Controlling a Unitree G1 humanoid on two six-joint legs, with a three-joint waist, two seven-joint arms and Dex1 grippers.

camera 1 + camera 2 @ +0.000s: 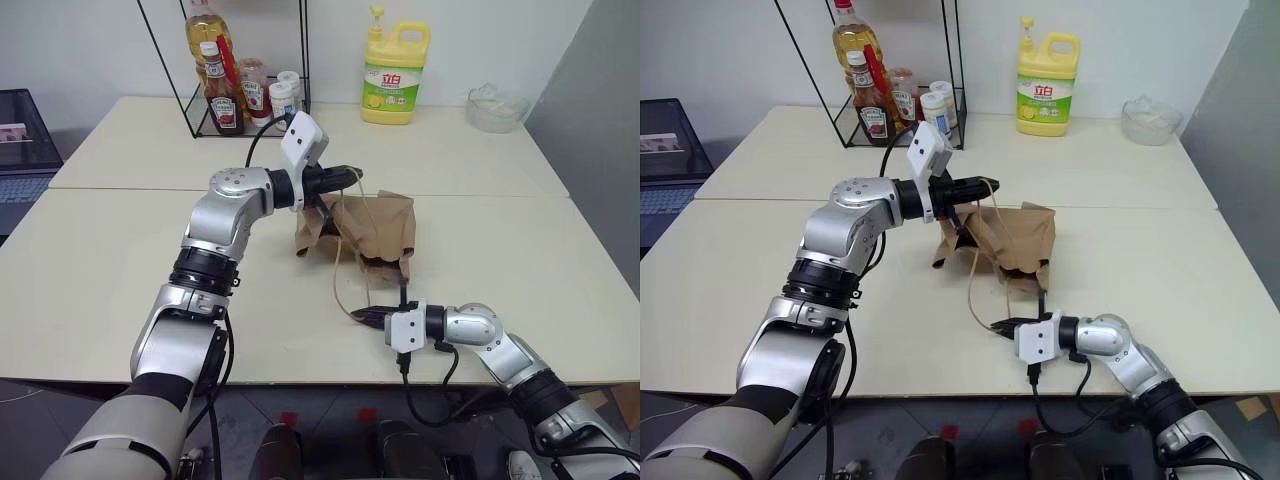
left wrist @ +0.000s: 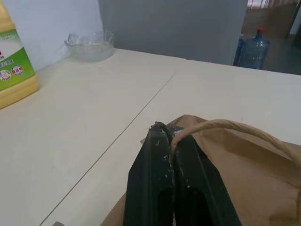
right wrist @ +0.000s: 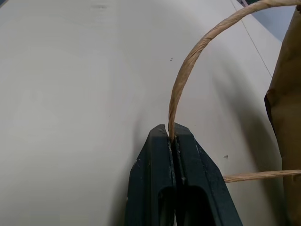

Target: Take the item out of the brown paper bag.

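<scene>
The brown paper bag [image 1: 375, 228] lies creased on the middle of the table with its dark mouth facing the front edge. My left gripper [image 1: 357, 176] hovers level over the bag's top, shut on one tan loop handle [image 2: 225, 125]. Low near the table's front edge, my right gripper [image 1: 357, 315] is shut on the other loop handle [image 3: 197, 52], whose cord curves slackly back to the bag. The item is hidden inside the bag.
At the back stand a yellow detergent jug [image 1: 395, 75], a black wire rack [image 1: 170, 75] holding ketchup and oil bottles, and a glass bowl [image 1: 497, 108] at the right. A laptop [image 1: 20, 150] sits off the table's left side. A seam [image 1: 150, 190] joins the two tables.
</scene>
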